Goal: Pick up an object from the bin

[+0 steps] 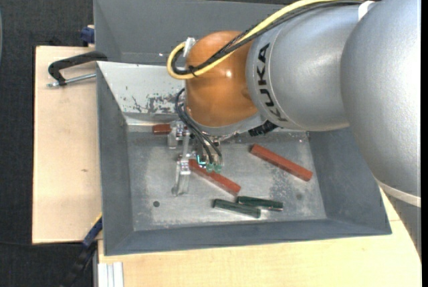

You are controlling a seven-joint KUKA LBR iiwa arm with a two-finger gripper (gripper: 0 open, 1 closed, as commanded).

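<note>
My gripper hangs below the arm's wrist over the left middle of the bin floor, its metal tip low near the floor. A red flat stick lies slantwise right beside it, its upper left end under the gripper's body. A small brown-red piece lies by the back wall, just up and left of the gripper. Nothing can be seen held.
A longer red stick lies slantwise at the right of the bin. Two dark green sticks lie near the front wall. The arm and its orange cover hide the middle and back right of the bin.
</note>
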